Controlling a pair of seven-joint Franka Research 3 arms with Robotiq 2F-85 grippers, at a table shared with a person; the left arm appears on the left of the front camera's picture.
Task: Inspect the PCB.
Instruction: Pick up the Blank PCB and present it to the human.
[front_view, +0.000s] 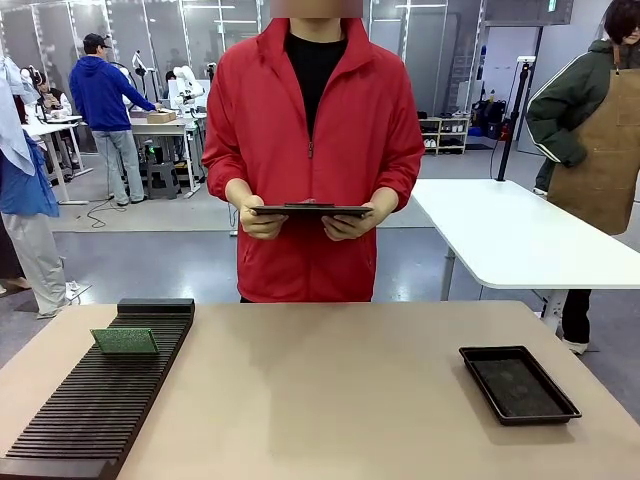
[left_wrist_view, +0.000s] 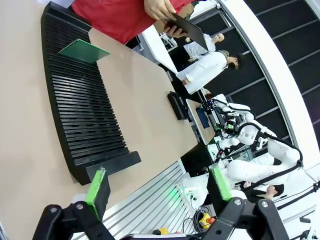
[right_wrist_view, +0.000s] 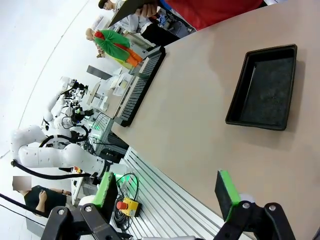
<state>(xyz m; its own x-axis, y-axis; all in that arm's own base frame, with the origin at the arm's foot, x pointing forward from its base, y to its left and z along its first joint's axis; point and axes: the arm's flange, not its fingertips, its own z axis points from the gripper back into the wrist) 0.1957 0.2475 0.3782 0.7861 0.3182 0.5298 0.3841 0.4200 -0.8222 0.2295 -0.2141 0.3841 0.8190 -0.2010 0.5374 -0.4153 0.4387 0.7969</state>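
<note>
inspection not yet begun: the pick-up comes first

the table (front_view: 330, 400) stretches wide between the robot and a person (front_view: 312, 150) in a red jacket, who stands at the far side holding a dark tablet (front_view: 311, 211) in both hands. a long black slotted rack (front_view: 95, 410) runs along the robot's left side, and a shallow black tray (front_view: 518, 384) sits toward the right. the left gripper (left_wrist_view: 159, 187) hangs back over the near edge, fingers wide apart with nothing between them. the right gripper (right_wrist_view: 166, 192) is likewise spread and holds nothing.

the pcb (front_view: 124, 341) rests on the far part of the rack, well apart from both grippers. as i read it, the next move calls for a reach by the left arm, which is on that side, to take the board by its edges. the board is a thin green rectangle with a pale sheen, tilted across the slats. whether it is seated in a slot i cannot tell.
</note>
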